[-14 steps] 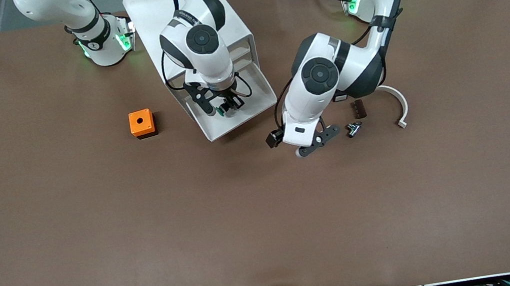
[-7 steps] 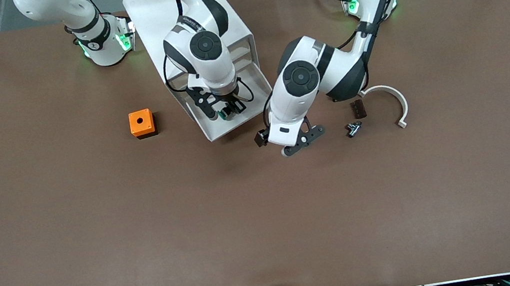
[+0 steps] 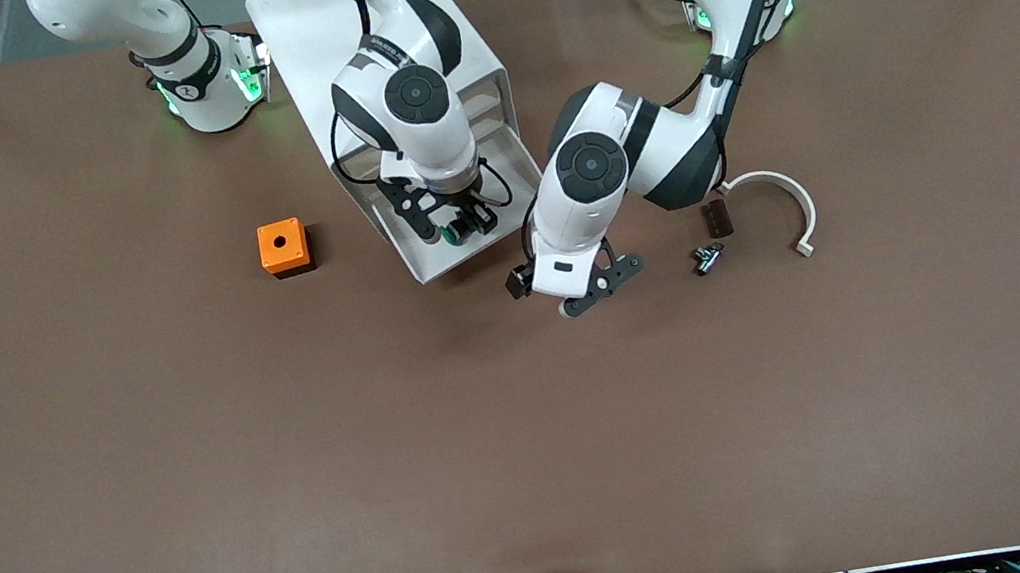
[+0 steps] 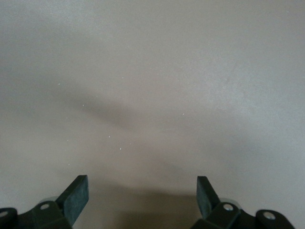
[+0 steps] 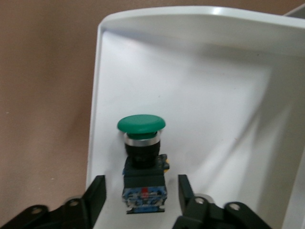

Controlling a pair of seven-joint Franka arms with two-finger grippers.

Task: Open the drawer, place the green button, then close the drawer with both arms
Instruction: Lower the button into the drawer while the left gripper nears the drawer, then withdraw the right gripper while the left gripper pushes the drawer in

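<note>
my right gripper (image 5: 138, 191) sits low inside the pulled-out drawer (image 3: 512, 197), fingers parted just wider than the button (image 5: 141, 164), which lies between them on the white tray floor, green cap pointing toward the drawer's front lip; no pad touches it that i can see, so i judge it released, not held. it rests near the front wall, likely because that is where the reach from above was free of the cabinet (image 3: 374, 19). my left gripper (image 3: 593, 289) hangs over bare brown table (image 3: 194, 475) just beside the drawer's front corner, toward the left arm's end, fingers (image 4: 75, 198) spread wide and empty, probably staged to push the front shut. the orange box (image 3: 283, 247) stands apart toward the right arm's end, untouched.
</note>
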